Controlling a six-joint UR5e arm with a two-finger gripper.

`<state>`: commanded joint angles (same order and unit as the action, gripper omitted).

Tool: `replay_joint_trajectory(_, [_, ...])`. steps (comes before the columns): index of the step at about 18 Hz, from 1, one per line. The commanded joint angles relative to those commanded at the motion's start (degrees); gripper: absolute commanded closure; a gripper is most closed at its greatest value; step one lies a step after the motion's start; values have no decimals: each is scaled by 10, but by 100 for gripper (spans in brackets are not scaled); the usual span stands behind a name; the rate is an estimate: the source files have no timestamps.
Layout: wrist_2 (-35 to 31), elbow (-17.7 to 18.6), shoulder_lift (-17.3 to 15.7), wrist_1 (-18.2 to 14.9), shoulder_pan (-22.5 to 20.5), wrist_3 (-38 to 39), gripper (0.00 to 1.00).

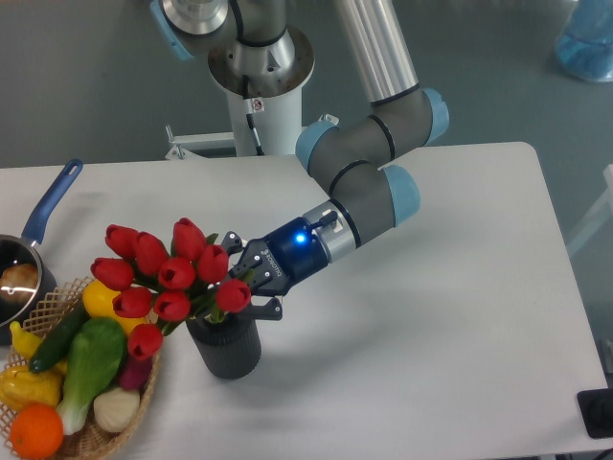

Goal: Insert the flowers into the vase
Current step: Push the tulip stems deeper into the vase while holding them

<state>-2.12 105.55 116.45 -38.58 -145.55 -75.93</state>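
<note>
The flowers [168,283] lean left, buds out over the wicker basket [134,393], stems angling down-right into the vase [226,346]. The gripper [251,286] seems clamped on the stems, though buds hide the contact.

A white table [450,316] with rounded corners stands on a grey-green floor [86,77]. A translucent blue object [586,38] sits at the top right edge. Lighting is even.

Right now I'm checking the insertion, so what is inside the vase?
Green stems of the flowers run down into the mouth of the vase, with the gripper right above it. The buds and gripper cover the mouth, so how deep the stems sit cannot be seen.
</note>
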Motion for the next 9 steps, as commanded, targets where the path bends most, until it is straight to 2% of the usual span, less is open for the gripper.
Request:
replay_joint_trajectory(6, [50, 23, 12, 0, -7, -76, 90])
replay_joint_trajectory(9, [51, 23, 12, -2, -7, -77, 90])
